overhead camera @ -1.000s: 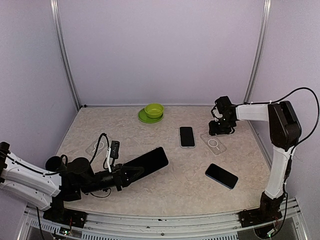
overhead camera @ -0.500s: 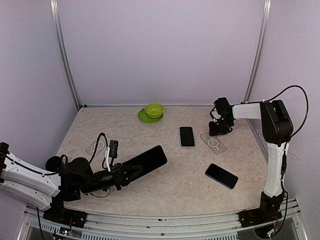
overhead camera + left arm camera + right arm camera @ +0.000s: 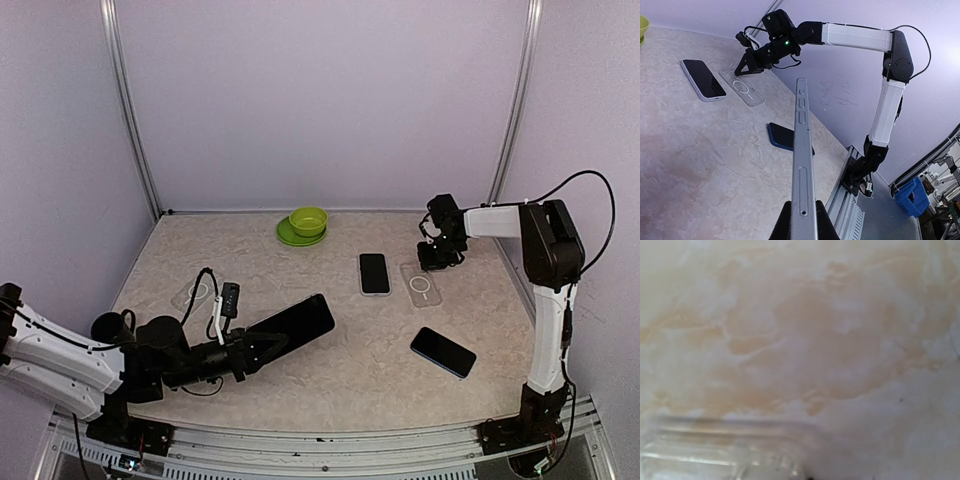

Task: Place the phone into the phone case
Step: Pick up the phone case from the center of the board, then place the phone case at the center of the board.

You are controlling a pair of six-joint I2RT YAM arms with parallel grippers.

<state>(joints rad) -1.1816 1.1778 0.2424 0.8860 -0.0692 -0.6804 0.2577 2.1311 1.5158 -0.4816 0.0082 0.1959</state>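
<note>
My left gripper [image 3: 247, 350] is shut on the near end of a large black phone [image 3: 295, 322] with a silver edge and holds it above the table, slanting up to the right. In the left wrist view the fingers [image 3: 782, 222] pinch its silver side [image 3: 801, 145]. A clear phone case [image 3: 423, 284] lies flat at the right rear. My right gripper [image 3: 436, 264] is shut, tips down at the case's far end [image 3: 742, 89]. Whether it pinches the rim does not show. The right wrist view shows only a blurred case corner [image 3: 715, 450], with no fingers in view.
A black phone [image 3: 374, 272] lies left of the case and a blue phone [image 3: 442, 352] lies nearer, at the right. A second clear case [image 3: 195, 293] lies at the left. A green bowl on a green plate [image 3: 308, 222] stands at the back wall.
The right gripper has shut at the case's far end, and the case has shifted slightly up and left. The left arm and its phone have barely moved.
</note>
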